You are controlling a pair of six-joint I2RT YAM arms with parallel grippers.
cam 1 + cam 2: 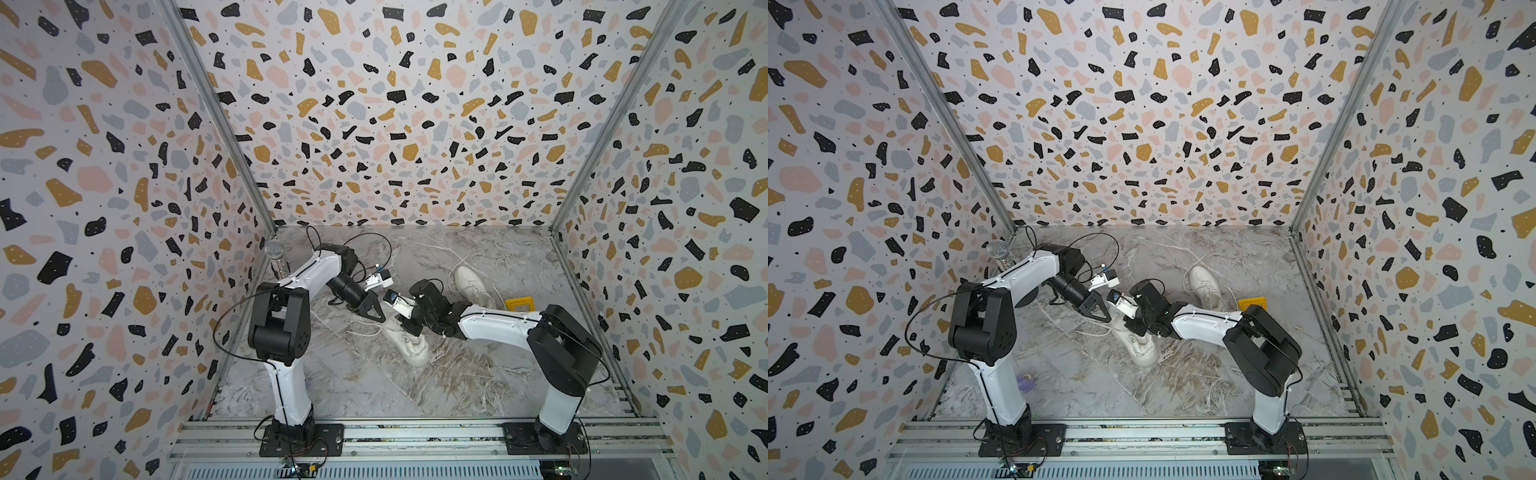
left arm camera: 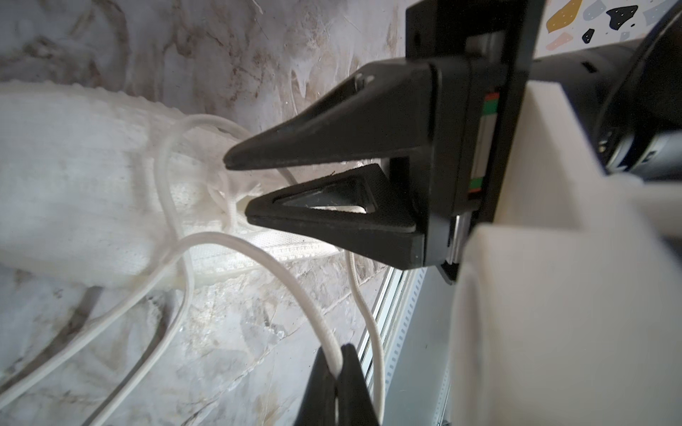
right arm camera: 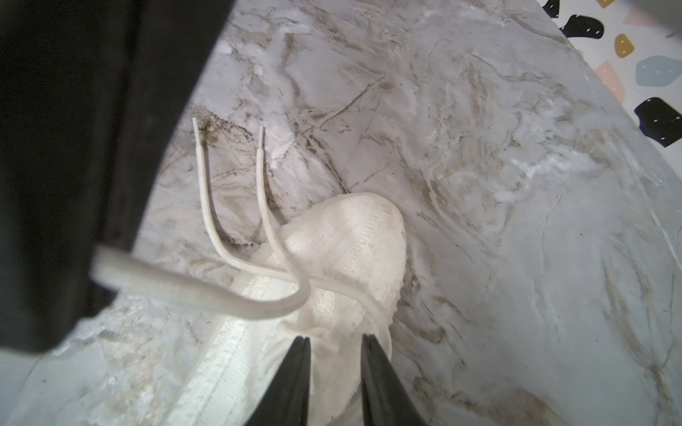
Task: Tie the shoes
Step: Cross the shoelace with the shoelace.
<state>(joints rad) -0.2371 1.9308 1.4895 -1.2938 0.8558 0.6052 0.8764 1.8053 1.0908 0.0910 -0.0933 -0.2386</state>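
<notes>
I have my left hand (image 2: 334, 369) clamped on a long white cord lace (image 2: 258, 250): the cord is pinched between its black fingertips and arcs back to the nearer cream knit low-top sneaker (image 1: 409, 345). That sneaker lies on the marble-patterned counter (image 1: 478, 374) about midway between the left and right edges, partly under both hands, which meet above its lacing. My right hand (image 3: 334, 337) has its fingers a little apart and hangs directly over the tongue and lacing, with the rounded toe beyond its tips. I cannot tell whether it touches the knit. Two lace ends (image 3: 201, 166) lie loose on the counter beside the toe. The matching second cream sneaker (image 1: 471, 282) sits nearer the back edge, right of the middle, behind my right arm and apart from both hands. A yellow plastic frame (image 1: 518, 303) lies just beyond it toward the right edge.
</notes>
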